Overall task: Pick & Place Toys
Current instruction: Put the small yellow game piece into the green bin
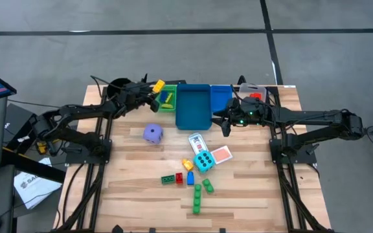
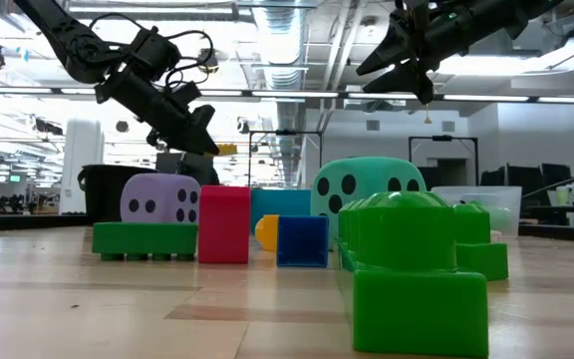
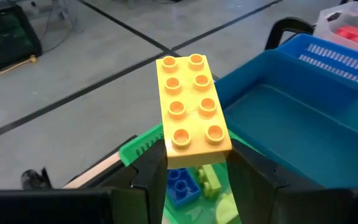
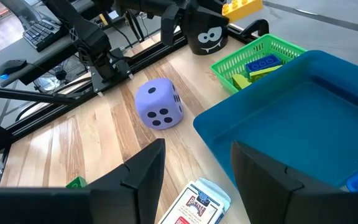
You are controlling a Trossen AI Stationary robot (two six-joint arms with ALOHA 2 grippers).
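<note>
Above the far left part of the table, the left gripper [image 1: 153, 96] hangs over the green bin [image 1: 168, 102], its arm reaching in from the left and bent at the elbow. Its fingers [image 3: 151, 171] pinch the near end of a yellow brick [image 3: 191, 102], which sticks out studs-up beyond the fingertips. Under it, inside the green bin, lie a blue brick [image 3: 180, 182] and a light green piece [image 3: 209, 177].

Right of the big blue bin [image 1: 193, 107], the right gripper [image 1: 226, 124] hovers off the table with its arm stretched in from the right. Its jaws stand apart with nothing between them, and they point down toward the near edge of that bin.

On the wood, the purple die [image 1: 152, 133] sits left of centre, well apart from the rest. Nearer the middle lie a card box [image 1: 197, 143], the cyan dotted die [image 1: 204, 161] and a red-backed playing card [image 1: 221, 155] just beside it. A small yellow brick [image 1: 187, 165], a dark green brick [image 1: 168, 179], a red brick [image 1: 179, 178], a small blue brick [image 1: 190, 177] and bright green bricks [image 1: 199, 196] lie at the near side.
</note>
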